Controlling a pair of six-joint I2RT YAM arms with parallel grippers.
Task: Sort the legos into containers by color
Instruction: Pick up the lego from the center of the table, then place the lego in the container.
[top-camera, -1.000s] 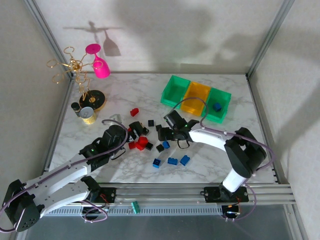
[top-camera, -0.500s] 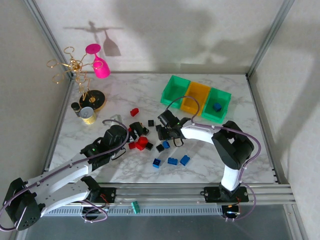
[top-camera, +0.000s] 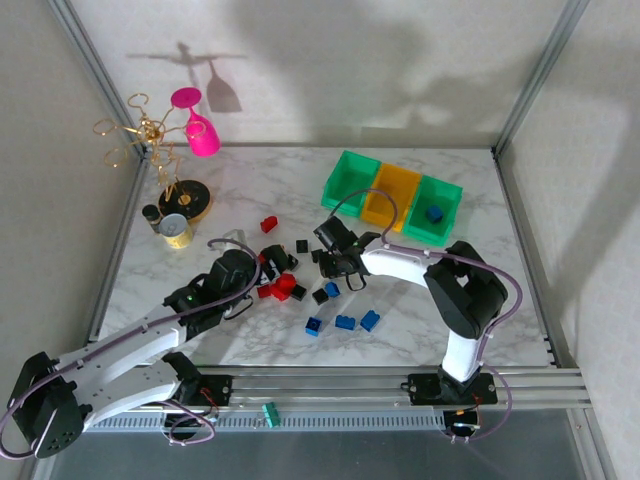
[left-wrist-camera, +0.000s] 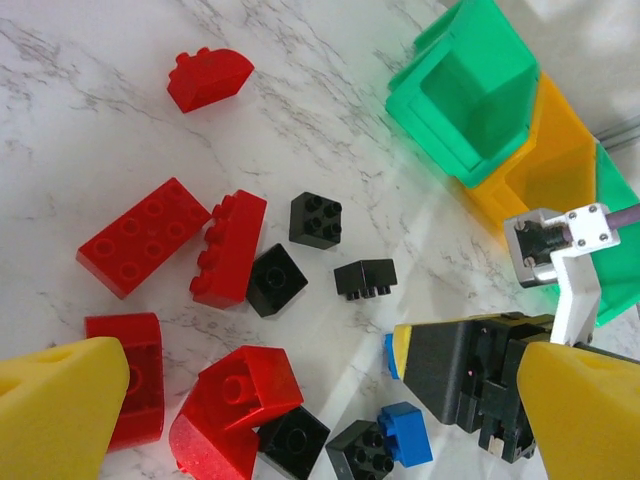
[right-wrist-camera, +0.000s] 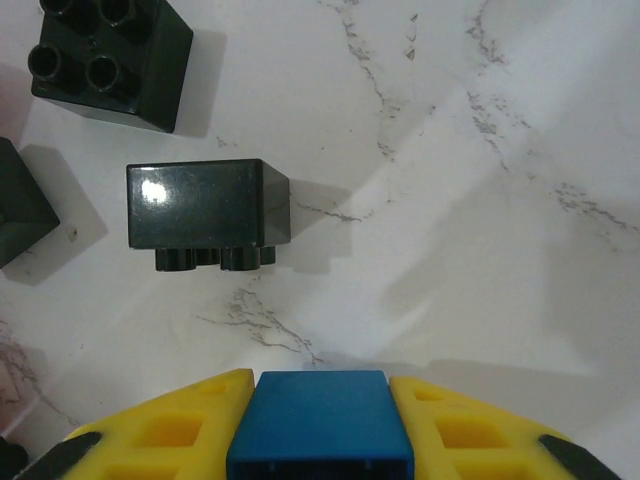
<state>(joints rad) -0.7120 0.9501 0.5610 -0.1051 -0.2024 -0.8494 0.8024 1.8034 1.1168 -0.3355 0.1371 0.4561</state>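
Observation:
Red, black and blue legos lie scattered mid-table. My right gripper (right-wrist-camera: 320, 385) is low over the marble, shut on a small blue lego (right-wrist-camera: 320, 425); a black lego (right-wrist-camera: 208, 212) lies on its side just beyond. In the top view this gripper (top-camera: 330, 262) sits at the pile's right edge. My left gripper (left-wrist-camera: 320, 400) hangs open over red legos (left-wrist-camera: 235, 390) and black legos (left-wrist-camera: 276, 280), at the pile's left (top-camera: 262, 272). The containers stand at the back right: green (top-camera: 350, 180), yellow (top-camera: 392, 195), and green (top-camera: 445, 215) with one blue lego (top-camera: 434, 213) inside.
Three blue legos (top-camera: 345, 322) lie nearer the front edge. A gold rack with a pink glass (top-camera: 200, 135) and a small round tin (top-camera: 176, 230) stand at the back left. Metal frame posts border both sides.
My right gripper moved left to the pile's edge and closed on the blue lego. The left arm has barely moved.

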